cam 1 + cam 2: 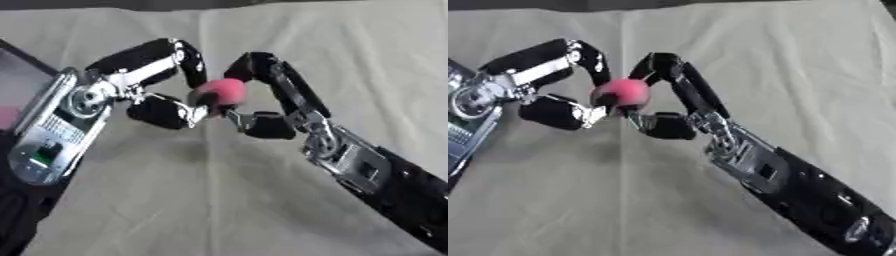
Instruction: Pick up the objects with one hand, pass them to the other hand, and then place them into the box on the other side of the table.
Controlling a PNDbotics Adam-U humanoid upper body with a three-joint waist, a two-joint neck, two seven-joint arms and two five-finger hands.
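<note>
Above the bare beige cloth (219, 200), the pink ball (223, 92) sits pinched between the curled left hand (162, 107) and right hand (267, 122).

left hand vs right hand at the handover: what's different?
The left hand enters from the view's left, the right hand from the lower right. The left hand's forearm shows a silver housing with a green patch; the right hand's arm is mostly black. Shared: both curl fingers and thumb round the pink ball above the cloth-covered table.
</note>
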